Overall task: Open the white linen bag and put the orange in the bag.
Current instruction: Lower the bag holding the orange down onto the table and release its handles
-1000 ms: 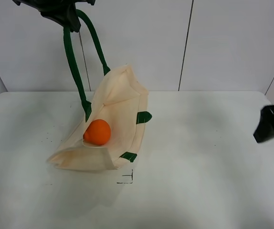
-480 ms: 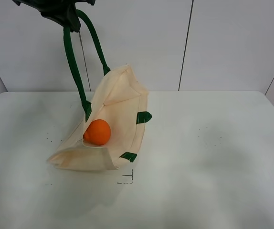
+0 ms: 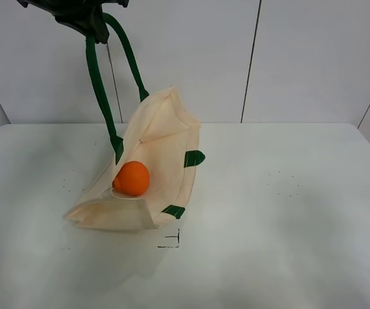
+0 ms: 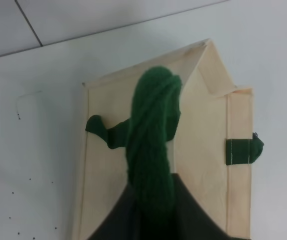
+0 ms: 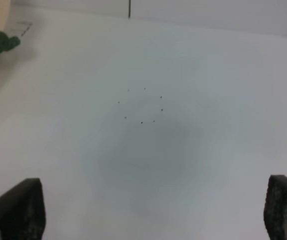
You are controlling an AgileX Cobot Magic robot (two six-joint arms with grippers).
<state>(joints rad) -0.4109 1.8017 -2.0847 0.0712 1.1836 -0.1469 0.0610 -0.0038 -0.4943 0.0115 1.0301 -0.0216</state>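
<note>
Here the left fingers [image 3: 89, 20] are clamped on a green handle [image 3: 98, 84] of the white linen bag [image 3: 162, 145], holding its mouth up off the worktop [image 3: 288, 212], the orange [image 3: 132, 178] sits inside that open mouth, and the right fingers [image 5: 18, 207] stand wide apart, empty, well away from the bag.

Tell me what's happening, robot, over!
Left claw shut on green handle, holding bag open. Right claw open over table, apart from bag. Orange sits inside bag's mouth. Nothing in the way.
</note>
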